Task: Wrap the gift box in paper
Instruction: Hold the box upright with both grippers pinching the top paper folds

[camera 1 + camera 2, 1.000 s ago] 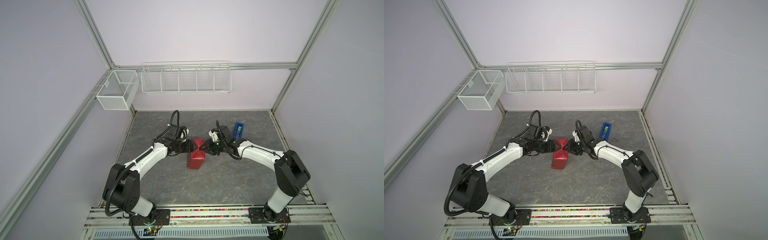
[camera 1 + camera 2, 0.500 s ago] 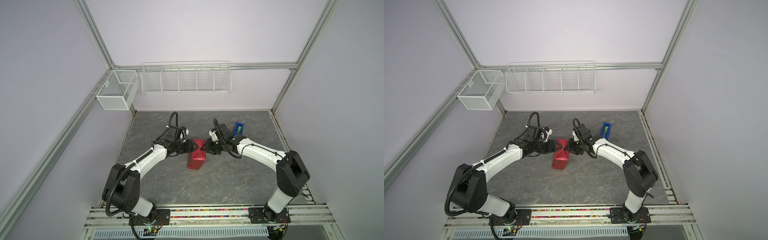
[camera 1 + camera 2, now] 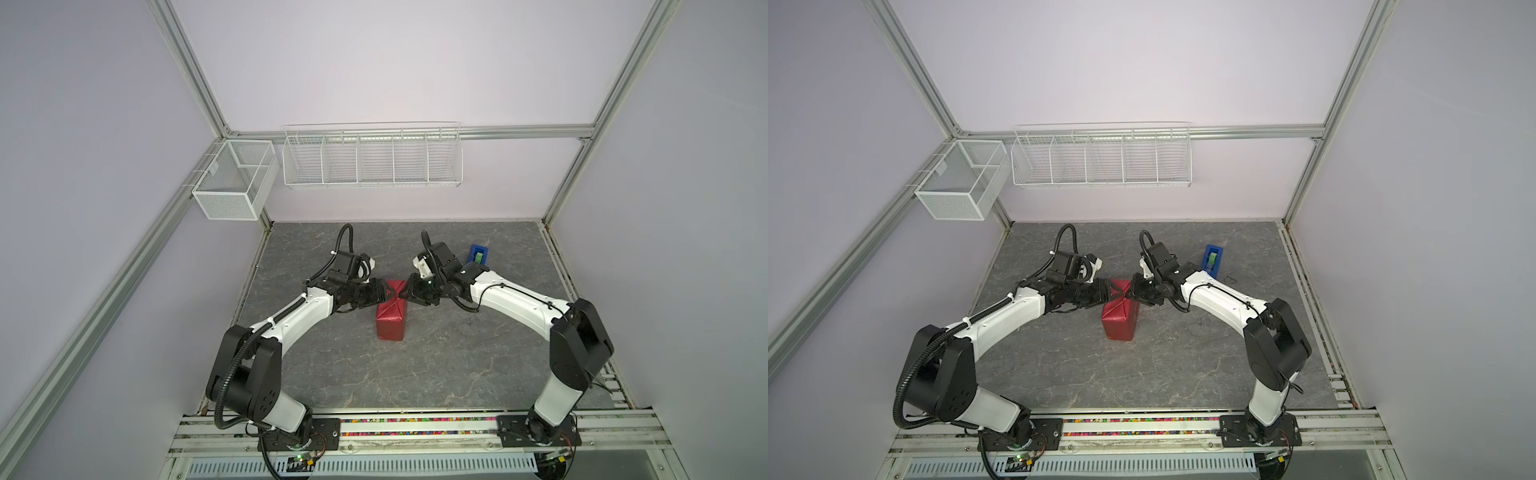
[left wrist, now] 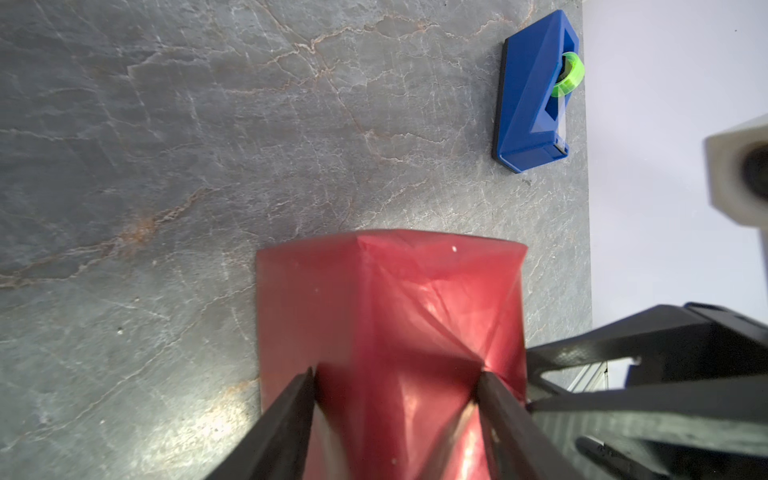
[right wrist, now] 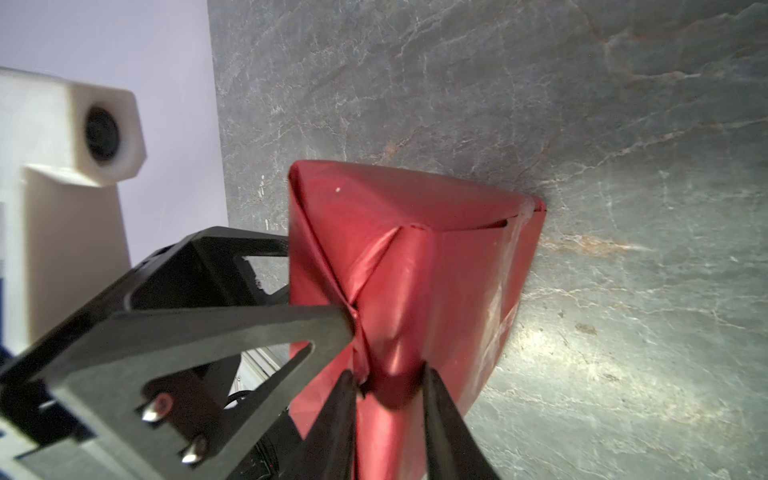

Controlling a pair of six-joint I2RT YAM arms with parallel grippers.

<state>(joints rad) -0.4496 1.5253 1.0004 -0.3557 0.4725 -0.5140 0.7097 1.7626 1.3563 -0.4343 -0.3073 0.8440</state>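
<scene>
Mid-way on the grey marbled worktop (image 3: pixel 457 365) stands the shiny red-maroon wrapping paper (image 3: pixel 390 318), a creased block (gift box hidden inside). The left tool (image 4: pixel 395 376) and the right tool (image 5: pixel 388 380) each pinch its folded top end. A slim blue tape dispenser (image 3: pixel 478 254) lies apart.
</scene>
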